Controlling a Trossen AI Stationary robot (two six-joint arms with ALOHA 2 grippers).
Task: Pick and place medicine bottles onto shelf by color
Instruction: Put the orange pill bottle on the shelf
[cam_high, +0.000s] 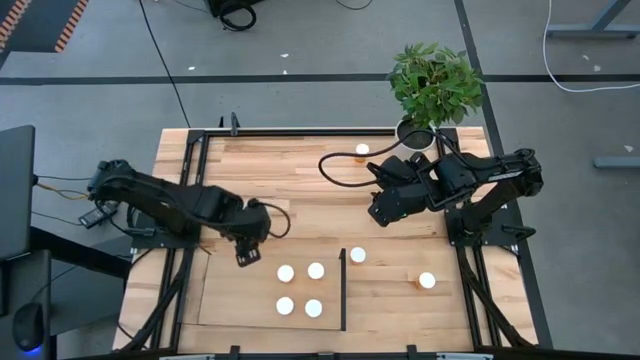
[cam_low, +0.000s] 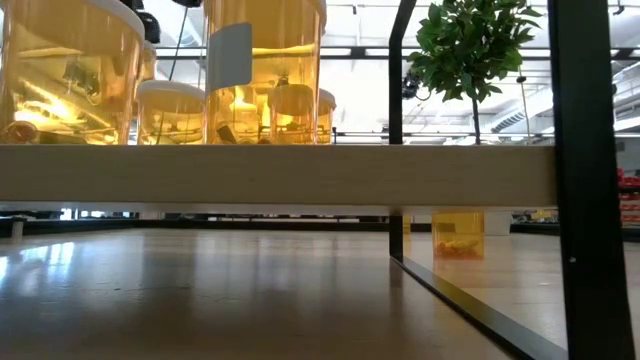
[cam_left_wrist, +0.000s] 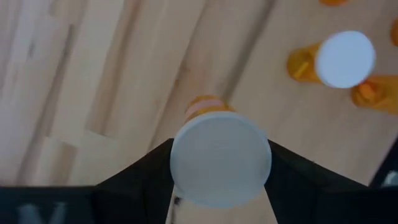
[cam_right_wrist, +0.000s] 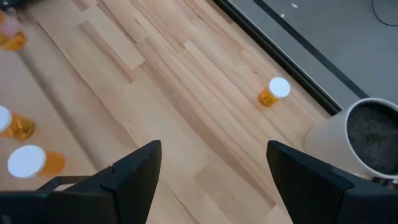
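The left gripper (cam_high: 247, 257) hangs over the shelf (cam_high: 225, 300), near the corner farthest from the black strip (cam_high: 343, 290). Its fingers (cam_left_wrist: 134, 180) are clamped on a bottle (cam_left_wrist: 221, 158), one on each side just under the white cap. The bottle's long axis runs along the fingers, cap toward the wrist camera and orange body pointing down at the wood.

Four bottles (cam_high: 286, 273) stand upright on the shelf in a square between the gripper and the strip, caps up, long axes vertical. In the low view they (cam_low: 170, 112) show as orange bodies above the shelf's pale edge.

Just across the strip, on the table (cam_high: 300, 170), another bottle (cam_high: 357, 256) stands upright. Farther from the strip a bottle (cam_high: 425, 281) stands upright, cap up. One more bottle (cam_high: 362, 150) stands well beyond the shelf, near the white pot (cam_high: 415, 135); in the right wrist view it (cam_right_wrist: 273, 91) appears beside the pot.

The right gripper (cam_high: 383, 212) hovers over bare table between the pot and the strip, fingers (cam_right_wrist: 134, 168) spread wide and holding nothing.
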